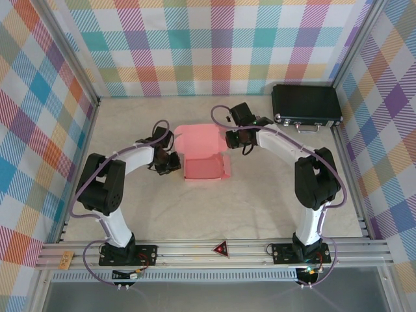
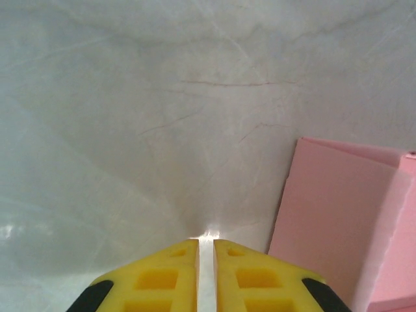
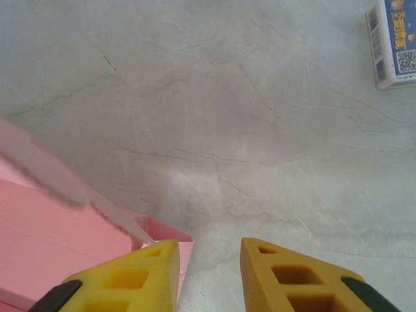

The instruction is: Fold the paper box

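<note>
- The paper box [image 1: 205, 156] lay partly folded in the middle of the counter [image 1: 260, 201], between the two arms.
- The left gripper [image 2: 206, 244] sat low over the counter just left of the box, its fingers [image 2: 162, 279] nearly together with only a thin slit between them, holding nothing.
- The right gripper [image 3: 209, 247] was at the box's right far corner, fingers apart and empty.
- A black case [image 1: 307, 107] lay at the far right.
</note>
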You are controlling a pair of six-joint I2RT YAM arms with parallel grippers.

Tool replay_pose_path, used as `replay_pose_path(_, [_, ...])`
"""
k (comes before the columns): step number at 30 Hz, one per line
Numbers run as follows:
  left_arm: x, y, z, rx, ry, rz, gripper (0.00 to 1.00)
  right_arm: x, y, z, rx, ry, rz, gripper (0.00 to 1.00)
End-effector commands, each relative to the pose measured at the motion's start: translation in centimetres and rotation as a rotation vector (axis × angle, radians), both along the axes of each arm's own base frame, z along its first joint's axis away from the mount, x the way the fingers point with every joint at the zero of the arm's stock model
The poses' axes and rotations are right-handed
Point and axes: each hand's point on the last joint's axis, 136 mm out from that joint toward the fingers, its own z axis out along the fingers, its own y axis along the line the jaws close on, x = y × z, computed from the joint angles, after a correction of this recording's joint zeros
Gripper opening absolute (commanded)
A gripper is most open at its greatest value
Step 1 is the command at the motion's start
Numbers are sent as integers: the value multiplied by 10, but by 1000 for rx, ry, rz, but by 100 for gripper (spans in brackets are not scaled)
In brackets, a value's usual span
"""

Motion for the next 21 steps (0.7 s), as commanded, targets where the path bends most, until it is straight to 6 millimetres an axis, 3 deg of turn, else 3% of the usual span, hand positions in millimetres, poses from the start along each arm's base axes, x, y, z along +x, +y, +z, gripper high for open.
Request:
replay_pose_path(1, [7, 0, 19, -14, -82, 56, 14, -10, -11, 25, 32, -25, -10, 35])
replay_pose_path(5, [6, 1, 27, -26, -110, 63, 14, -30, -21, 31, 103, -5, -30, 43])
replay_pose_path(12, [6, 0, 42, -53, -189, 48, 17, -71, -33, 3, 372, 148, -104, 49])
replay_pose_path(21, [12, -10, 49, -139, -260, 58, 18, -84, -11, -31, 658, 260, -122, 49])
